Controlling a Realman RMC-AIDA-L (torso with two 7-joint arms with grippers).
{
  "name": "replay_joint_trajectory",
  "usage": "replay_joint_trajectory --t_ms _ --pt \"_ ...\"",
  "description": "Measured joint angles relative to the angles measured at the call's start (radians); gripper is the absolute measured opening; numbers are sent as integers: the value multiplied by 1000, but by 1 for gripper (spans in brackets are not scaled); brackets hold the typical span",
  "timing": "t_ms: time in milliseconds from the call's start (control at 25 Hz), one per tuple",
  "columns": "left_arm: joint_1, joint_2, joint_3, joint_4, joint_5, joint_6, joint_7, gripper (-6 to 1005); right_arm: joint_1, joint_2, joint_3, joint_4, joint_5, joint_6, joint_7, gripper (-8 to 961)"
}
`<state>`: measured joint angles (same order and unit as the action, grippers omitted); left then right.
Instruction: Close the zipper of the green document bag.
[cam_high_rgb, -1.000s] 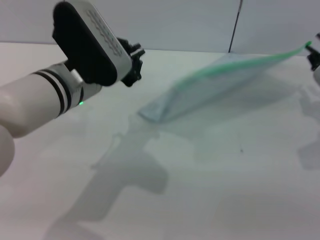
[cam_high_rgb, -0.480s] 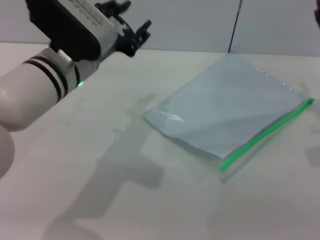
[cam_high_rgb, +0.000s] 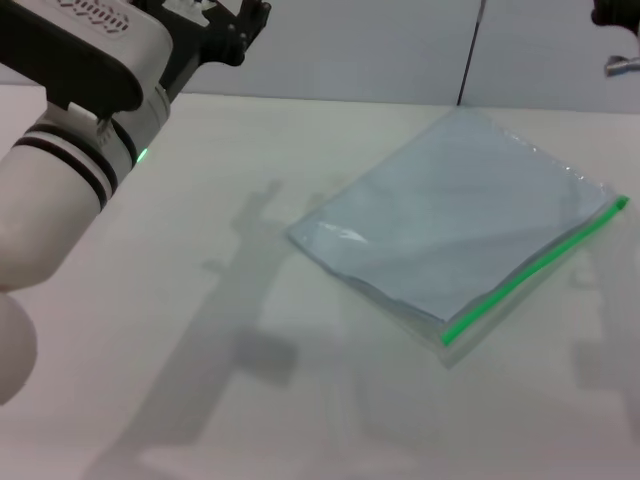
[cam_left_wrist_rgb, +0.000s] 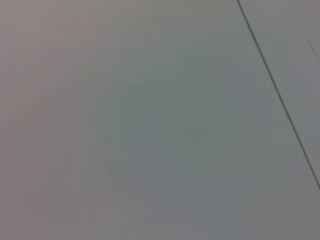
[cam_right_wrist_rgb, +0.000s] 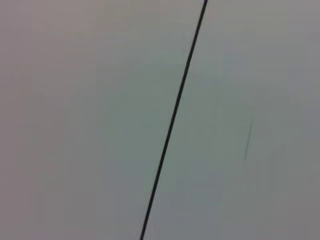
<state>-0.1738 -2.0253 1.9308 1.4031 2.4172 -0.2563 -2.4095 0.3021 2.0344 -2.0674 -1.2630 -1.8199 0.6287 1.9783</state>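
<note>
White table: one green document bag lying flat, one zipper along its near-right edge. Two grippers raised clear: left gripper holds nothing, fingers seemingly parted; right gripper barely visible, grip indeterminable.

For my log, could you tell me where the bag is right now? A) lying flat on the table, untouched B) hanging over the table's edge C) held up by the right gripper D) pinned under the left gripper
A: the bag lies flat on the table, with both grippers raised away from it.

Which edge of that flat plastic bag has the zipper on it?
The edge of the green document bag nearest the robot's right side: the zipper is a bright green strip along it, while the other edges are plain pale grey-blue.
</note>
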Motion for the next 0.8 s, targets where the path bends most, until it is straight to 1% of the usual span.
replay_joint_trajectory --t_ms 120,200,240,280,400,520,800 --pt "-1 0 4 -9 -20 -18 0 647 0 -2 -58 37 -38 84 127 439" --pt "-3 0 5 -21 -46 -30 -1 648 0 -5 -72 70 -45 95 215 438" --pt "-3 1 5 -27 -57 -38 -1 648 -3 -7 -77 111 -65 101 311 438" --pt "-3 1 4 -32 -65 -45 -2 648 -3 -7 -77 111 -65 101 311 438" --pt "1 1 3 -51 -79 -67 -2 649 -10 -8 -80 191 -120 110 470 438" --pt "-2 0 3 -70 -87 -73 -2 648 -9 -8 -91 264 -139 111 552 438" --pt "-17 -3 14 -99 -104 -77 -2 648 4 -5 -136 345 -142 142 610 438"
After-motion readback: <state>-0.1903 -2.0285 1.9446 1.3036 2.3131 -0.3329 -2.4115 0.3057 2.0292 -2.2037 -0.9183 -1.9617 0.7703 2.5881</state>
